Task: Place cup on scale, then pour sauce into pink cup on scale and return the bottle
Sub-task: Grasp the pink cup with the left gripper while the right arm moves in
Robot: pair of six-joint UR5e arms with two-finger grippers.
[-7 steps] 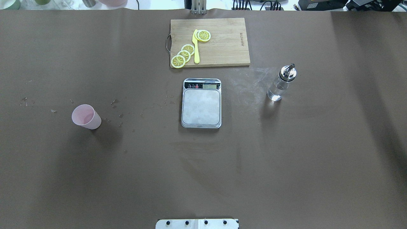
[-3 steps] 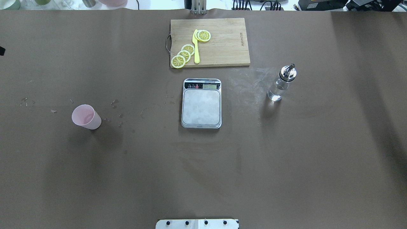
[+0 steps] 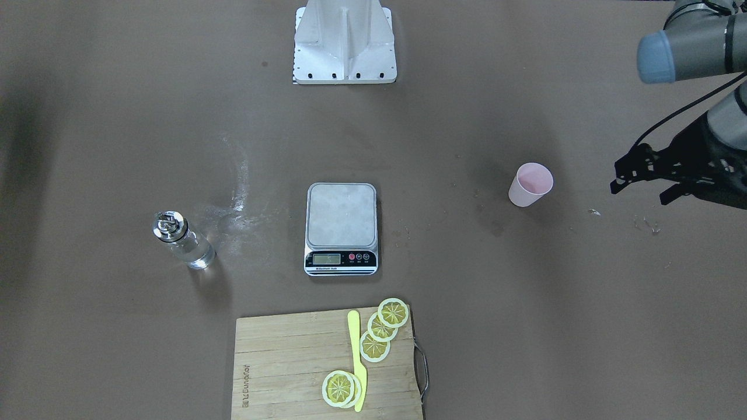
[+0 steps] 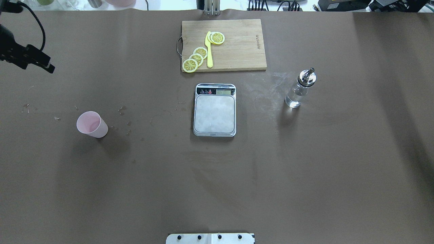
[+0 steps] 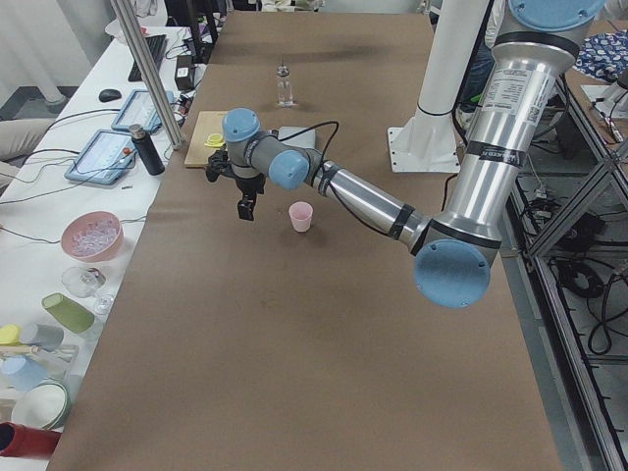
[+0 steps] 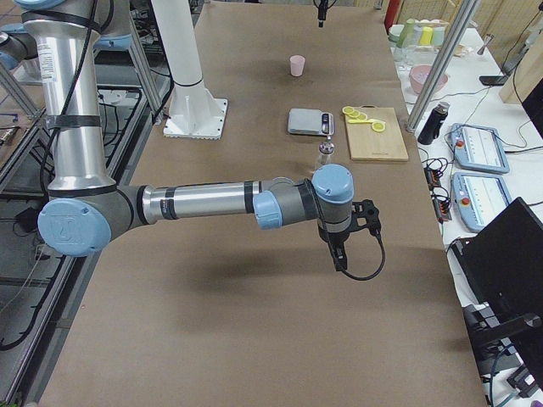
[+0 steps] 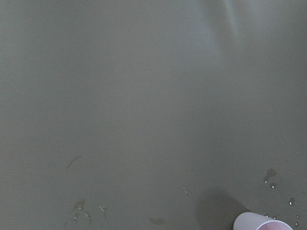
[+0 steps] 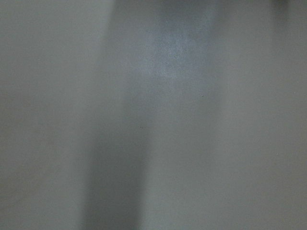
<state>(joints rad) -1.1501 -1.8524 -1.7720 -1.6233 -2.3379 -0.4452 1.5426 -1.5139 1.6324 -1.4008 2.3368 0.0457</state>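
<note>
overall, a brown-covered table (image 4: 217, 189), droplets (image 4: 120, 109) near the cup (image 4: 91, 124); left jaws apart, right jaws unclear.

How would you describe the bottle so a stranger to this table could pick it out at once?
Start at the wooden cutting board at the far edge of the table, then the scale just before it. The bottle stands upright to the robot's right of the scale. It alone is clear glass with a shiny silver spout cap.

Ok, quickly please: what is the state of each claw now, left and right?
Left claw: open, holding nothing.
Right claw: holding nothing; whether it is open cannot be told, as only a side view shows it.
</note>
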